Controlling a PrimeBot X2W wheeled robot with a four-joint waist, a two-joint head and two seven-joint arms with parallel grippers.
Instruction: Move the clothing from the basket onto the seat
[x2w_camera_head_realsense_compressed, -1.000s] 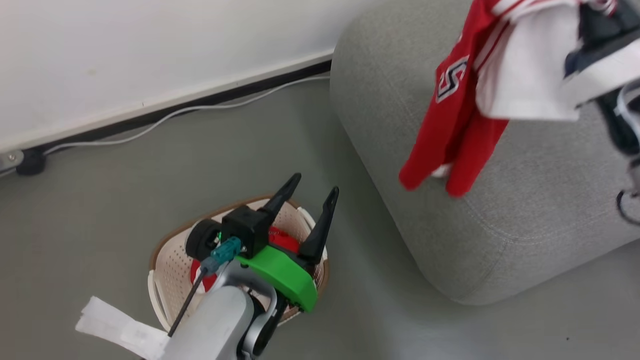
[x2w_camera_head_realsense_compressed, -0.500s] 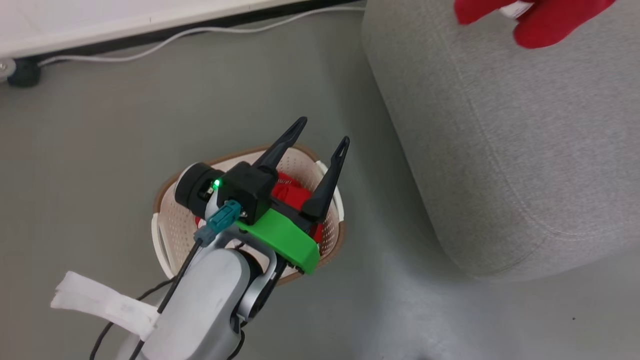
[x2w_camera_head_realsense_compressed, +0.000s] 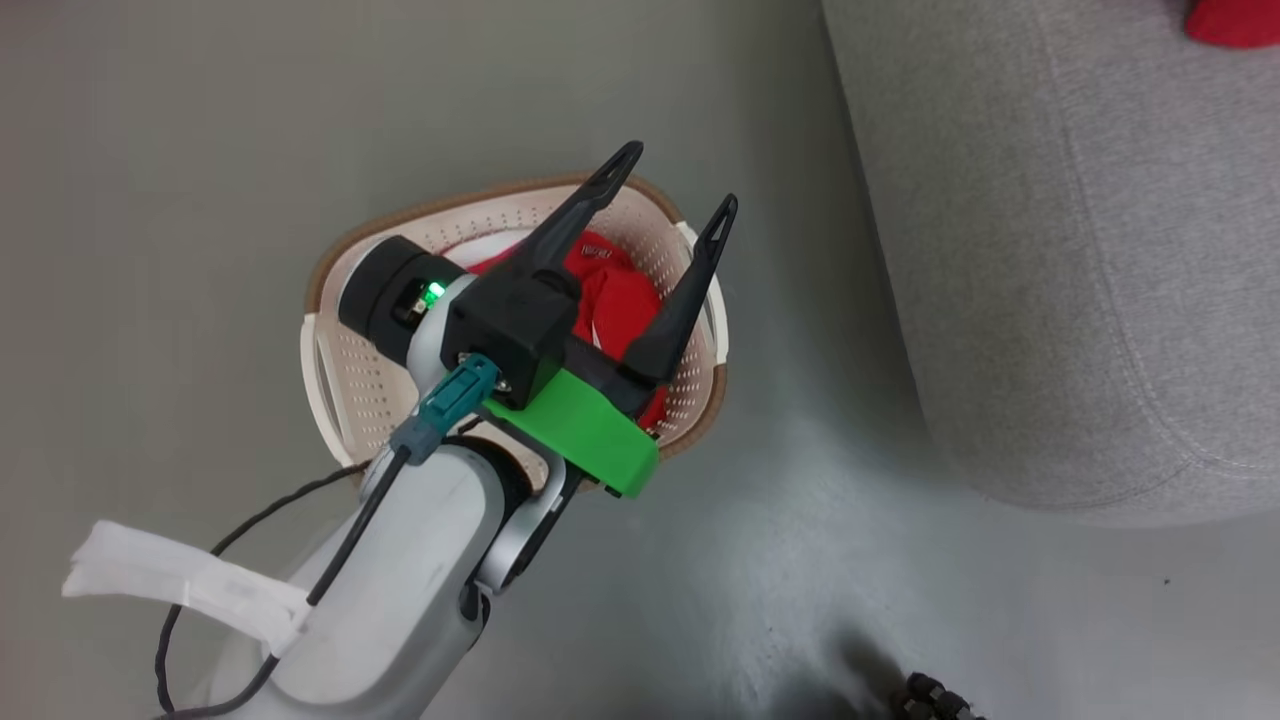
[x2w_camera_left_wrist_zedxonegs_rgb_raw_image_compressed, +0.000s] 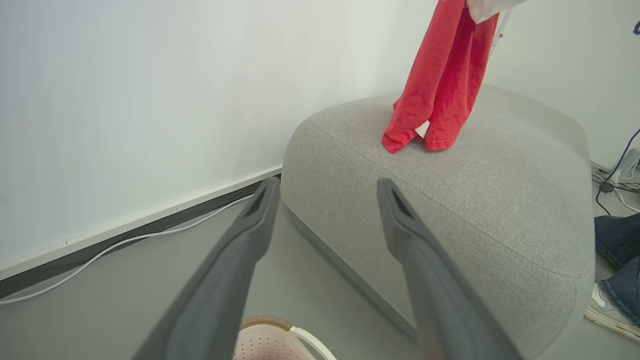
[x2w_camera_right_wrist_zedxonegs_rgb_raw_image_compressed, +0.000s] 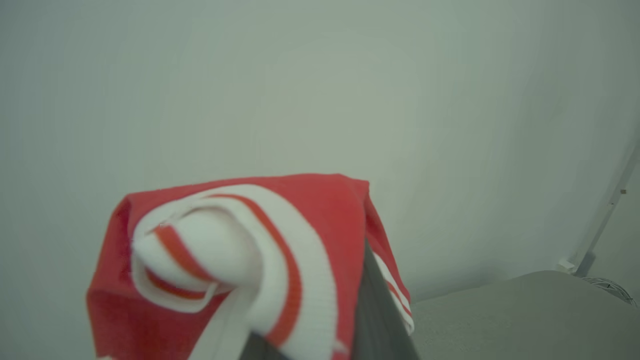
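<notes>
The red jersey (x2w_camera_right_wrist_zedxonegs_rgb_raw_image_compressed: 320, 210) drapes over the right gripper (x2w_camera_right_wrist_zedxonegs_rgb_raw_image_compressed: 345, 280), whose closed jaws pinch its white-striped trim. It hangs well beyond the fingertips of the left gripper (x2w_camera_head_realsense_compressed: 679, 178), with its lower ends at the top of the seat (x2w_camera_left_wrist_zedxonegs_rgb_raw_image_compressed: 475, 200); whether they touch it I cannot tell. A second red garment (x2w_camera_head_realsense_compressed: 625, 295) lies bunched in the basket (x2w_camera_head_realsense_compressed: 345, 380), directly beneath the left jaws, which stand wide apart and hold nothing. Their tips reach the basket's far brown rim. To the right of the jaws a strip of floor (x2w_camera_head_realsense_compressed: 800, 450) separates the basket from the seat's rounded edge; a wider stretch runs to their left.
</notes>
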